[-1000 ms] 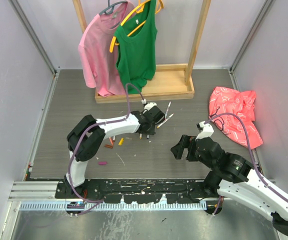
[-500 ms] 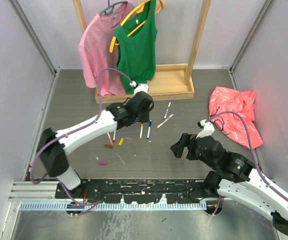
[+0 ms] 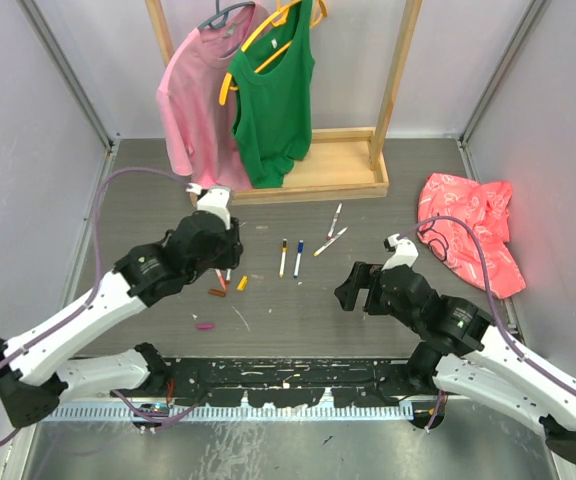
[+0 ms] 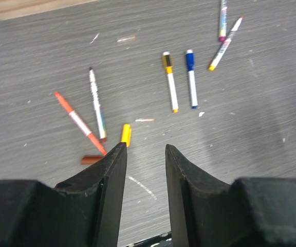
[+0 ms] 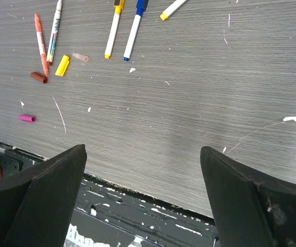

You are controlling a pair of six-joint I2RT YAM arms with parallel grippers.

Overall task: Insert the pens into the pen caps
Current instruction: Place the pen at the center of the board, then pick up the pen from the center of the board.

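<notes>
Worktop: grey, flecked white.

Pens: six, all lying flat. Left to right in the left wrist view:
- orange pen and black-tipped pen, closing to a V at their near ends
- yellow pen and blue pen, side by side, parallel, apart
- magenta-ended pen and yellow-tipped pen, far right, very close at one spot; touching or not, cannot tell

Caps: four, all loose on the worktop, left to right in the right wrist view:
- magenta cap, alone, nearest the arm bases
- brown cap, at the orange pen's near tip
- yellow cap, just beside the black-tipped pen's near end
- clear cap, between yellow cap and yellow pen

Left gripper: jaws parted by a narrow gap, nothing between them, held above the worktop near the yellow cap.

Right gripper: jaws spread wide, empty, over bare worktop on the near side of the yellow and blue pens.

Obstruction: in the top view the left arm covers part of the orange and black-tipped pens.

Surroundings: wooden rack at the back, carrying a pink T-shirt and a green top on hangers. Red cloth lies on the worktop at far right.
</notes>
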